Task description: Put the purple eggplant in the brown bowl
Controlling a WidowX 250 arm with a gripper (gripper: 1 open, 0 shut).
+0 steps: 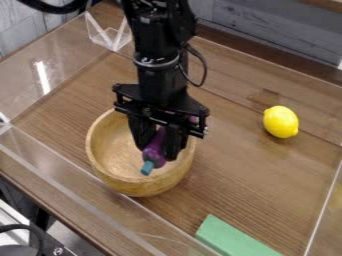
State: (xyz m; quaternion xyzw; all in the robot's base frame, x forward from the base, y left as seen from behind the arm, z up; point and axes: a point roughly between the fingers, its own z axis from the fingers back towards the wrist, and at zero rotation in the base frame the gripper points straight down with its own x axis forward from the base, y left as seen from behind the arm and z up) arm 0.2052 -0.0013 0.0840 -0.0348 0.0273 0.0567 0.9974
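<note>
The robot's arm (158, 50) is matte black from its upper segments down to the gripper (160, 125), with blocky, angular housings joined by narrower parts. Small pale grey marks, possibly screws or joint details, dot the dark casing. A thin black cable (203, 62) loops out from its right side. The gripper is black too, with chunky, boxy parts on its left and right sides. Finer markings are too small to read.
</note>
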